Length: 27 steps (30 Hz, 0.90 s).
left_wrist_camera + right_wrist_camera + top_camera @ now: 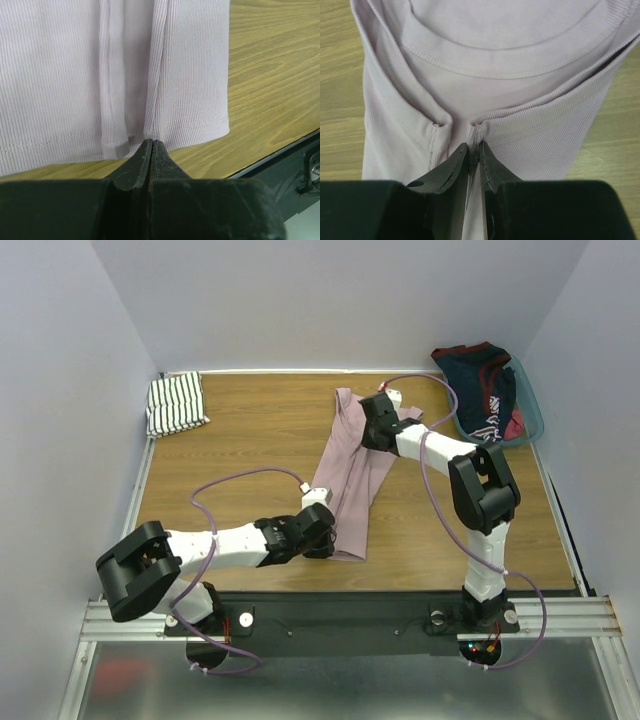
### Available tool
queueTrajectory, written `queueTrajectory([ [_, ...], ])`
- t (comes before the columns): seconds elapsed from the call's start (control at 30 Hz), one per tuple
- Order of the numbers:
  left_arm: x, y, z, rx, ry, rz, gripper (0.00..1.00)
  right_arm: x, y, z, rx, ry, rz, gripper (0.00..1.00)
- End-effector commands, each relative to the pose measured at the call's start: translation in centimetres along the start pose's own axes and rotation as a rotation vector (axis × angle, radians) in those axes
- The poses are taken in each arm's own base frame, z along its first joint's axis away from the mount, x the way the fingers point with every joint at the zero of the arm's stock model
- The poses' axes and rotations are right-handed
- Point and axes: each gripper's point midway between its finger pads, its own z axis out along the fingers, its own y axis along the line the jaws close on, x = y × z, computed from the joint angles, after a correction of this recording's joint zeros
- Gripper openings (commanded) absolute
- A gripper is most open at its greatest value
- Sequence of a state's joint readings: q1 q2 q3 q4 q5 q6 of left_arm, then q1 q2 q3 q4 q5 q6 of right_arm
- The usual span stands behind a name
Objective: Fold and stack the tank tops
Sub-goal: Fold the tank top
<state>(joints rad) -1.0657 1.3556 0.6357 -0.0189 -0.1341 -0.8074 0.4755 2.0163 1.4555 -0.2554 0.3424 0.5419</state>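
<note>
On pink top (345, 480), both pincers (151, 144) (474, 148) tight

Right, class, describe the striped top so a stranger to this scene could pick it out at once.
Find the wooden table, then its far left corner. The striped tank top lies there, folded small. It alone is white with thin black stripes; the pink tank top mid-table is plain and the clothes in the blue bin are dark.
</note>
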Motion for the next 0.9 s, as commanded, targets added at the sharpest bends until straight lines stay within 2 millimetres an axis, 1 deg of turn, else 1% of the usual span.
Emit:
queueTrajectory([
  [0.0, 0.6, 0.6, -0.7, 0.0, 0.012, -0.016, 0.0, -1.4, 1.4, 0.4, 0.007, -0.055, -0.006, 0.2],
  [0.13, 0.6, 1.1, -0.9, -0.02, 0.008, -0.028, 0.0, -0.4, 1.4, 0.6, 0.012, -0.037, -0.016, 0.2],
  [0.27, 0.3, 1.1, -1.2, -0.022, -0.001, -0.032, 0.0, 0.3, 1.3, 0.7, 0.016, -0.026, -0.021, 0.2],
  [0.37, 0.0, 1.2, -1.3, -0.035, -0.005, -0.03, 0.0, 0.3, 1.4, 0.5, 0.011, -0.026, -0.023, 0.23],
  [0.63, 0.3, 1.7, -1.3, -0.054, 0.007, -0.031, 0.0, 0.2, 1.7, 0.5, 0.004, -0.027, -0.03, 0.25],
  [0.67, 0.3, 1.6, -1.3, -0.054, 0.009, -0.029, 0.0, 0.3, 1.8, 0.5, 0.002, -0.024, -0.03, 0.27],
  [0.73, 0.3, 1.7, -1.3, -0.054, 0.011, -0.029, 0.0, 0.4, 1.7, 0.5, 0.004, -0.024, -0.03, 0.32],
  [0.77, 0.3, 1.6, -1.3, -0.053, 0.01, -0.029, 0.0, 0.4, 1.7, 0.5, 0.007, -0.024, -0.028, 0.36],
  [0.87, -0.1, 1.6, -1.6, -0.058, 0.001, -0.029, 0.0, 0.2, 1.7, 0.4, 0.004, -0.028, -0.023, 0.43],
])
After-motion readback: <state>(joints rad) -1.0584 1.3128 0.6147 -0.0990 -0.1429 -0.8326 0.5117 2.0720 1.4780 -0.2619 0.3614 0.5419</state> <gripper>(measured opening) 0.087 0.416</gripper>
